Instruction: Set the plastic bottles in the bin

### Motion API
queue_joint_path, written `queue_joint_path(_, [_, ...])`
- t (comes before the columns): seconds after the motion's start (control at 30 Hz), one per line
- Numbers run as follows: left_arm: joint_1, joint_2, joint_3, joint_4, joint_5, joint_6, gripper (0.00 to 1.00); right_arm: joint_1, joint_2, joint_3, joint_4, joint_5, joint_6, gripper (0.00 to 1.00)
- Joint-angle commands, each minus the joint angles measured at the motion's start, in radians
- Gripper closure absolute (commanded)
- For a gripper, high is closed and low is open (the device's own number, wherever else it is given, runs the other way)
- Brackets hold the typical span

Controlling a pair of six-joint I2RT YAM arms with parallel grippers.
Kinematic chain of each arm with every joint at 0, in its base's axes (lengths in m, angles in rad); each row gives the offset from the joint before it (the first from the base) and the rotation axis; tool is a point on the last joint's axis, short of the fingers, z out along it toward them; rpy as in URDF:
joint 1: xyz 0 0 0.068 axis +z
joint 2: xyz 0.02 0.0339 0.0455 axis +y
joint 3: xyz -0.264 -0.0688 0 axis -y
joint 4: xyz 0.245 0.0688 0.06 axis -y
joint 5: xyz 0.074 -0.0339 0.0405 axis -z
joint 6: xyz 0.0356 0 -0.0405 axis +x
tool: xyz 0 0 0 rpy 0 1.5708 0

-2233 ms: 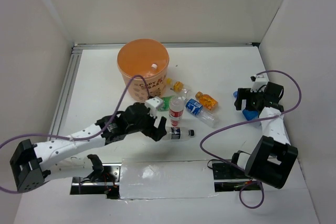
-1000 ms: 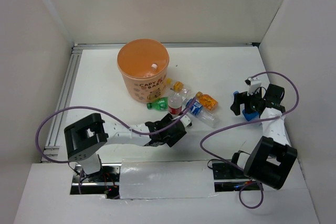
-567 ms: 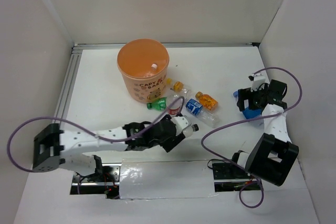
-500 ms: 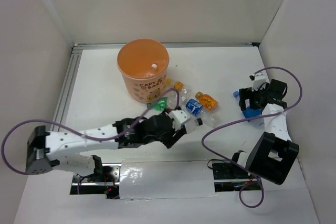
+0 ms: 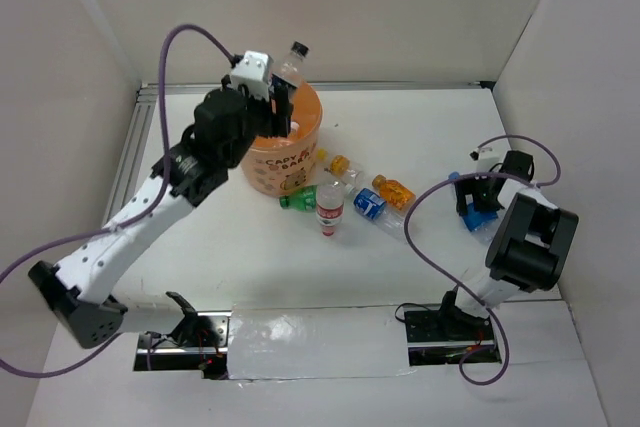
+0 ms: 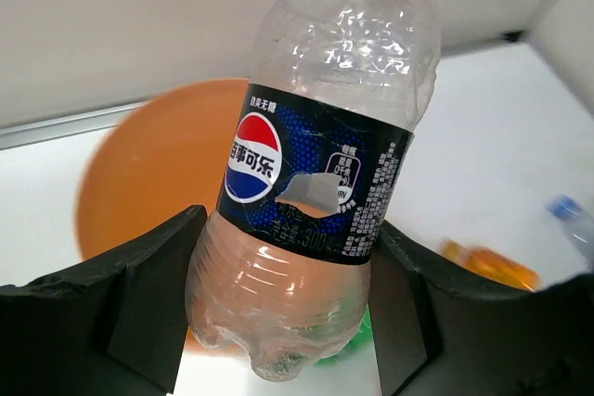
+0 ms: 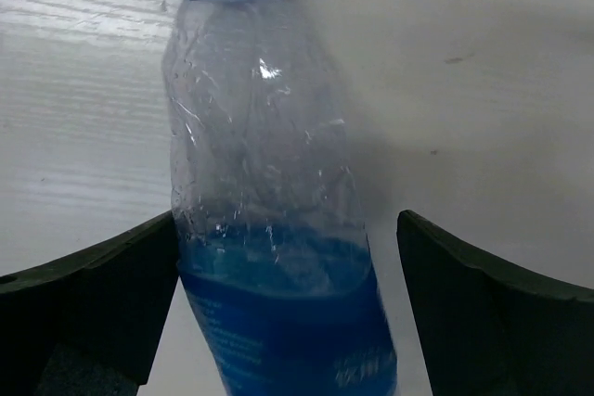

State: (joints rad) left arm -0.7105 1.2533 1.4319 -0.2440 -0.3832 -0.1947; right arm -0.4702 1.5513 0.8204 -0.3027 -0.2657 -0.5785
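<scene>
clear pepsi bottle (image 5: 291, 60) | left gripper (image 6: 283, 299) clamps it, jaws half-closed, above bin (image 5: 290, 169), upper left | centre before release | right gripper (image 7: 288, 312) spread wide astride blue bottle (image 7: 264, 183)

The bottle (image 6: 316, 183) has a dark label with the round Pepsi sign and "百事可乐". Letters on the bin (image 5: 285, 165) read "CAPY BARA".
</scene>
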Motion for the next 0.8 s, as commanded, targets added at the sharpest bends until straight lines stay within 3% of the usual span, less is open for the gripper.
queue_joint_path(0.0, [0.144,0.133,0.106,0.025,0.018,-0.061,0.74,-0.005,0.084,0.065,0.065,0.013,-0.049,0.02])
queue_joint_path(0.03, [0.163,0.167,0.122,0.005,0.030,-0.061,0.71,-0.005,0.098,0.065,0.065,0.013,-0.049,0.06])
queue_joint_path(0.07, [0.178,0.219,0.122,-0.011,0.046,-0.061,0.68,-0.005,0.110,0.065,0.056,0.013,-0.073,0.26])
queue_joint_path(0.1, [0.198,0.238,0.133,-0.035,0.046,-0.061,0.63,-0.005,0.110,0.065,0.056,0.003,-0.083,0.40])
queue_joint_path(0.13, [0.209,0.250,0.133,-0.044,0.046,-0.071,0.52,-0.014,0.122,0.065,0.025,-0.010,-0.083,0.52])
queue_joint_path(0.2, [0.220,0.261,0.110,-0.057,0.061,-0.080,0.42,-0.025,0.109,0.065,-0.004,-0.053,-0.127,0.73])
queue_joint_path(0.3, [0.250,0.246,0.049,-0.057,0.109,-0.089,0.21,-0.038,0.069,0.065,-0.105,-0.157,-0.201,0.84])
queue_joint_path(0.33, [0.250,0.227,0.023,-0.057,0.119,-0.089,0.17,-0.038,0.046,0.100,-0.177,-0.223,-0.219,0.98])
queue_joint_path(0.43, [0.241,0.192,0.001,-0.057,0.142,-0.065,0.01,-0.038,0.007,0.210,-0.280,-0.396,-0.265,1.00])
queue_joint_path(0.53, [0.165,0.115,0.001,-0.057,0.142,0.003,0.01,0.011,-0.031,0.366,-0.378,-0.541,-0.265,1.00])
queue_joint_path(0.6, [0.114,0.037,-0.024,-0.057,0.167,0.050,0.01,0.117,-0.045,0.448,-0.391,-0.584,-0.209,1.00])
queue_joint_path(0.7, [0.007,-0.064,-0.122,-0.017,0.167,0.098,0.01,0.290,-0.068,0.589,-0.245,-0.632,-0.084,1.00])
queue_joint_path(0.77, [-0.064,-0.211,-0.238,0.009,0.153,0.077,0.01,0.417,-0.054,0.737,-0.096,-0.632,0.137,1.00])
